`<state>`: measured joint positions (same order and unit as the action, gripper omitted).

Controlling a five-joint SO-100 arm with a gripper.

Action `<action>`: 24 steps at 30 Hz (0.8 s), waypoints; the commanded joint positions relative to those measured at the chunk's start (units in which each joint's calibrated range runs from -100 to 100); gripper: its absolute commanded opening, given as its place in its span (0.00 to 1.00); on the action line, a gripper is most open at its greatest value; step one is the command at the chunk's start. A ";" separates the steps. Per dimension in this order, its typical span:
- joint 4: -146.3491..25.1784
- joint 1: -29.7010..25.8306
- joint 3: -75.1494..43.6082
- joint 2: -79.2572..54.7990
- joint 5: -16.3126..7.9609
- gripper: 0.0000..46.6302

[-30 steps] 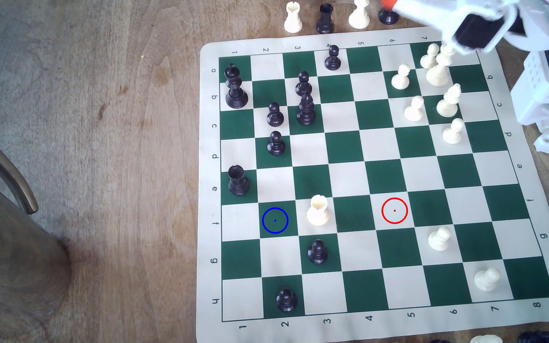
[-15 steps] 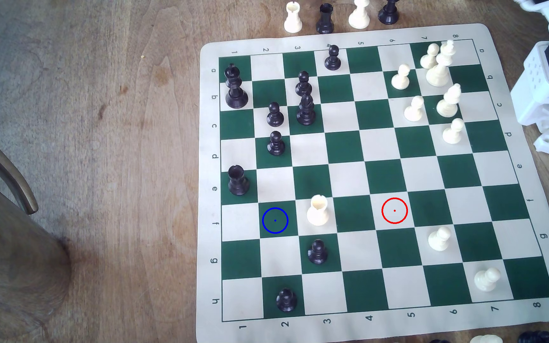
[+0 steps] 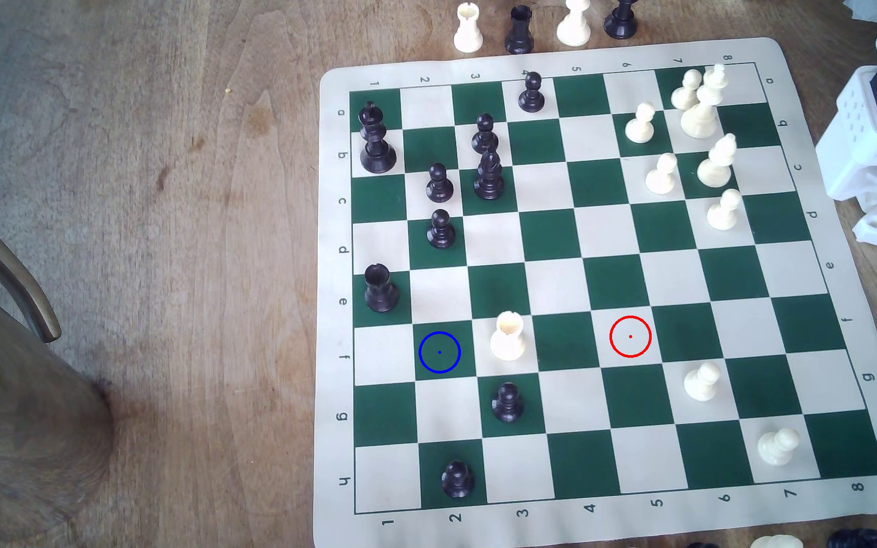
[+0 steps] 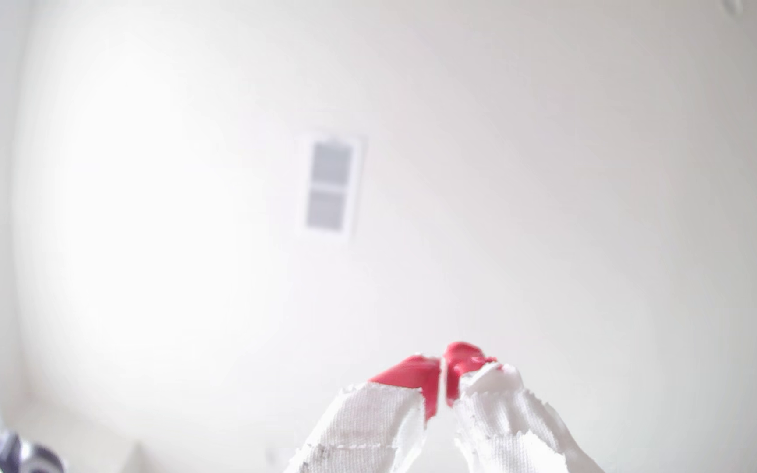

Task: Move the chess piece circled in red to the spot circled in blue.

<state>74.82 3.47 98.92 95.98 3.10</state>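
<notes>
Beside the blue-ringed green square (image 3: 439, 352), the white rook (image 3: 507, 337) stands one square to the exterior view's right.
Red-tipped jaws pressed together, pinching nothing; gripper (image 4: 443, 370) faces the pale ceiling.

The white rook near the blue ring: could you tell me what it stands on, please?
The white rook stands on a cream square of the board, beside the blue-ringed green square, not on it. Its base hides that square's middle.

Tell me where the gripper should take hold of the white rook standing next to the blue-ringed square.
Probably the white rook at its narrow waist, under the notched top, coming from above: it stands upright with bare squares on both sides. A black pawn stands one square nearer.
</notes>
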 commanded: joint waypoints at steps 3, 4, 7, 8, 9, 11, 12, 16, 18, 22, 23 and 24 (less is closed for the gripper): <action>9.13 -0.06 0.99 -0.14 -0.39 0.00; 10.27 -0.06 0.99 -0.14 -0.39 0.00; 13.96 -0.06 1.08 -0.14 -0.39 0.00; 14.94 -0.06 1.08 -0.14 -0.39 0.00; 16.99 -0.14 1.08 -0.14 -0.39 0.00; 18.95 -0.61 1.08 -0.14 -0.39 0.00; 20.02 -1.08 1.08 -0.14 -0.39 0.00; 23.46 -2.80 1.08 -0.14 -0.39 0.00; 24.85 -2.88 1.08 -0.14 -0.20 0.00; 24.85 -2.88 1.08 -0.14 0.00 0.00; 24.85 -2.88 1.08 -0.14 0.00 0.00; 24.85 -2.88 1.08 -0.14 0.00 0.00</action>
<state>98.01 1.11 98.92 95.98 2.95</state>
